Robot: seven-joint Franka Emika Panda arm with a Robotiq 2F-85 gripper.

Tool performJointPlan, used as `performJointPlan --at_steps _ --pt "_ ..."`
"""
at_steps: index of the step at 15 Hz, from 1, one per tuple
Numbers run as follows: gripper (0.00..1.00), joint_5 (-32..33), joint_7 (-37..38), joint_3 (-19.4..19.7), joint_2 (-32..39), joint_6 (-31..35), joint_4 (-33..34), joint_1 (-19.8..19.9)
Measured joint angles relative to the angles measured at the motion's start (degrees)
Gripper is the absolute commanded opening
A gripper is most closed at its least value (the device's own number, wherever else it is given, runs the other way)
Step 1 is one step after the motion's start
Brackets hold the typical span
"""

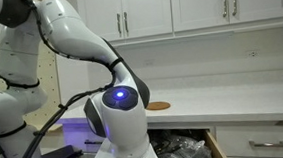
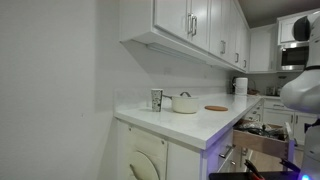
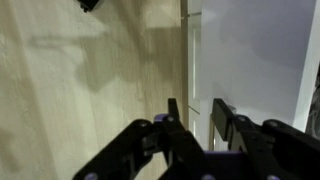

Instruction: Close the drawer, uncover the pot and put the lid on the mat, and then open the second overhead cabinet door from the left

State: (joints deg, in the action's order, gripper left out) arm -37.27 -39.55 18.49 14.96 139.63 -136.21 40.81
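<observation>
The white drawer (image 1: 191, 146) stands pulled out below the counter, with clear plastic bags and dark items inside; it also shows as the drawer (image 2: 262, 138) in both exterior views. In the wrist view my gripper (image 3: 198, 125) is at the drawer's white front. Its fingers (image 3: 174, 120) stand apart, with the drawer front's white edge (image 3: 211, 135) in the gap. The cream pot (image 2: 186, 103) sits on the counter with its lid (image 2: 186, 95) on. The brown mat (image 1: 158, 106) lies bare, to the right of the pot as the mat (image 2: 216, 108). White overhead cabinet doors (image 1: 147, 10) hang shut.
A cup (image 2: 157, 99) stands left of the pot. My arm's white body (image 1: 119, 111) fills the foreground before the counter (image 1: 233, 98). Wood floor (image 3: 80, 90) lies beside the drawer front. A lower drawer (image 1: 266, 142) to the right is shut.
</observation>
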Motion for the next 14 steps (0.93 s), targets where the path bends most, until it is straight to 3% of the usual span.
performJointPlan --at_steps 2,7,14 --pt "0.00 -2.7 -1.9 -0.5 0.0 1.1 0.2 0.0" --pt "0.00 -11.2 -9.4 -2.5 0.1 5.7 0.0 -0.1" --pt "0.00 -19.2 -16.6 -4.3 0.1 6.6 -1.1 -3.1"
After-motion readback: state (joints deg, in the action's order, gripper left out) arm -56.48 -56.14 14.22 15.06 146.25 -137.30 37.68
